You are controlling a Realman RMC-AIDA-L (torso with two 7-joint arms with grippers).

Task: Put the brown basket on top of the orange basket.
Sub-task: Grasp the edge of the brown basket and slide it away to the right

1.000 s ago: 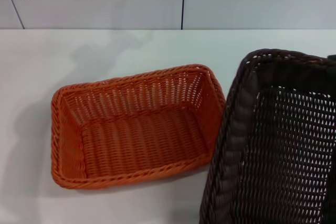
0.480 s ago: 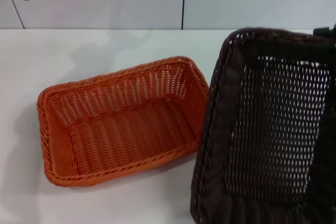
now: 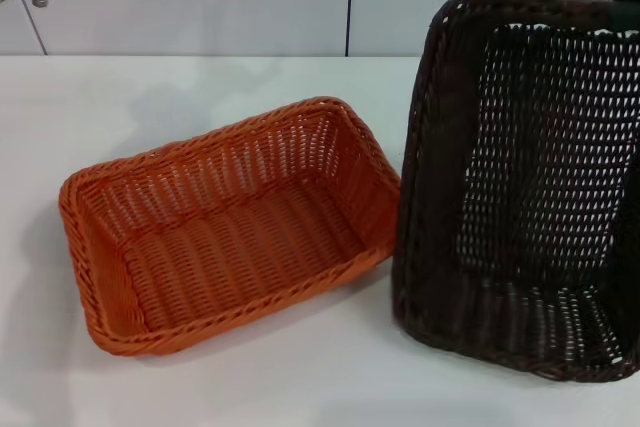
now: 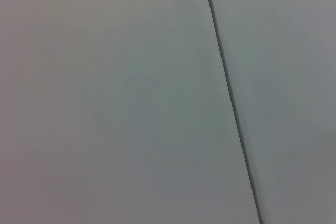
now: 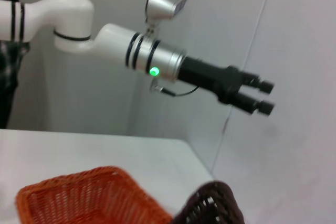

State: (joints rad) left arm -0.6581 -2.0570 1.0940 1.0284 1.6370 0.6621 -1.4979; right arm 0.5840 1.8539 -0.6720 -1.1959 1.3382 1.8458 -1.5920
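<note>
Brown basket [image 3: 520, 187]: lifted clear of the worktop and tipped steeply, its open side facing the head camera, so the open-weave floor and sloping walls show. It fills the right part of the head view; its lower rim hangs low near the front of the worktop. A corner of its rim [image 5: 210, 208] also shows in the right wrist view.

Orange basket [image 3: 225, 222]: upright on the white worktop [image 3: 200, 377], left of the brown one, mouth up and nothing inside. Its right end lies just beside the brown basket's left wall; whether they touch cannot be told.

Right end effector: only a dark scrap at the upper right edge of the head view, at the brown basket's top rim; whether its fingers are spread or pinching cannot be told.

Left end effector [image 5: 260, 98]: held high in the air, well apart from both baskets, before the grey wall panels [image 4: 105, 98]. Its black fingers [image 5: 262, 86] are spread fully, with nothing between them. A green light glows on the wrist.

Wall: pale panels with a dark vertical seam, behind the worktop.
</note>
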